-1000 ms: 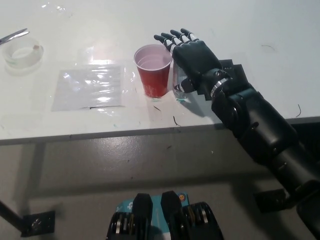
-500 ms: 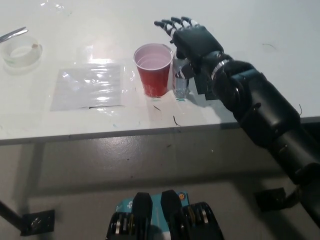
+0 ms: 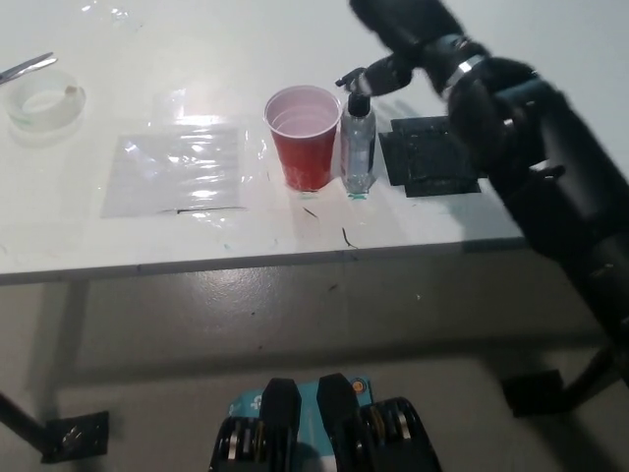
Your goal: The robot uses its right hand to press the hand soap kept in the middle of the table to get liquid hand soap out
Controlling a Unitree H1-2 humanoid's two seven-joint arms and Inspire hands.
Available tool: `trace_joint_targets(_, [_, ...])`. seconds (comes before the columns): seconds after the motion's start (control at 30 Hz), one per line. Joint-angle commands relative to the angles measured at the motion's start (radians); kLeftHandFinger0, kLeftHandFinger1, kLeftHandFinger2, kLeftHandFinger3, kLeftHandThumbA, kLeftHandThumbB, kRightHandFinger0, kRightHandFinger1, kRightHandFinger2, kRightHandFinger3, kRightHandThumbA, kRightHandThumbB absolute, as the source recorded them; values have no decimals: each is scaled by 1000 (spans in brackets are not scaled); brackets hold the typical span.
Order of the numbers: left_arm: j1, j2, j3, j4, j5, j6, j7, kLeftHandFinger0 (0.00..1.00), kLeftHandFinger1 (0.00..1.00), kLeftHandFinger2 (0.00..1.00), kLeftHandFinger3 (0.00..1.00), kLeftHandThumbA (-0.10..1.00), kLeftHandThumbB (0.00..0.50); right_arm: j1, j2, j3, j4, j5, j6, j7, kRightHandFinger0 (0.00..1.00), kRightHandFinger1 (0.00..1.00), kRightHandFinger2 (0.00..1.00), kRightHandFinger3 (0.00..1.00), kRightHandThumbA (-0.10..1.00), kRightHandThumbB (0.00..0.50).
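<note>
Near front edge of white surface [image 3: 118, 246]: clear slim soap bottle [image 3: 358, 152] with black pump, upright, just beside glossy red plastic cup [image 3: 304, 138] | flat black square pad [image 3: 429, 155] beside bottle | crinkled clear plastic sheet [image 3: 177, 169] | tape roll [image 3: 41, 104], far left corner | black right robot hand [image 3: 398, 34] above pump, grip cannot be told

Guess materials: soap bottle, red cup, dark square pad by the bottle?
Soap bottle: looks like clear glossy plastic, since the table shows through it; its pump top is black. Red cup: probably thin disposable plastic, glossy red outside, pale inside, with a rolled rim. Dark square pad: matte black with a faint texture, maybe foam or rubber; the look leaves it open.
</note>
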Motion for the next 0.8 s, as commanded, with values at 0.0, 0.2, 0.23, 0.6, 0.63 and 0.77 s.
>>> trace_joint_targets(0.0, [4,27,10,-26,-9,-25,-9,338,479,621,856,1000,120,-19,-65,-61,-128,51,105,116,1000,1000,1000,1000,1000,377])
trace_joint_targets(0.2, [10,24,15,-34,-4,-19,3,346,478,603,858,1000,115,53,-131,-149,-301,115,193,193,1000,1000,1000,1000,1000,313])
trace_joint_targets(0.23, [8,25,17,-24,-6,-26,-1,339,475,602,855,1000,103,71,-136,-169,-337,130,231,210,1000,1000,1000,1000,1000,325])
trace_joint_targets(0.6, [4,25,19,-20,-2,-21,5,339,479,597,834,1000,98,343,-148,-402,-538,316,311,193,1000,1000,1000,1000,1000,262])
trace_joint_targets(0.63, [3,28,17,-13,4,-27,3,345,484,597,839,1000,105,392,-149,-437,-534,331,284,159,1000,1000,1000,1000,1000,251])
trace_joint_targets(0.77, [-2,25,20,-2,4,-40,2,303,468,579,830,1000,106,465,-138,-499,-515,368,273,138,1000,1000,1000,1000,1000,196])
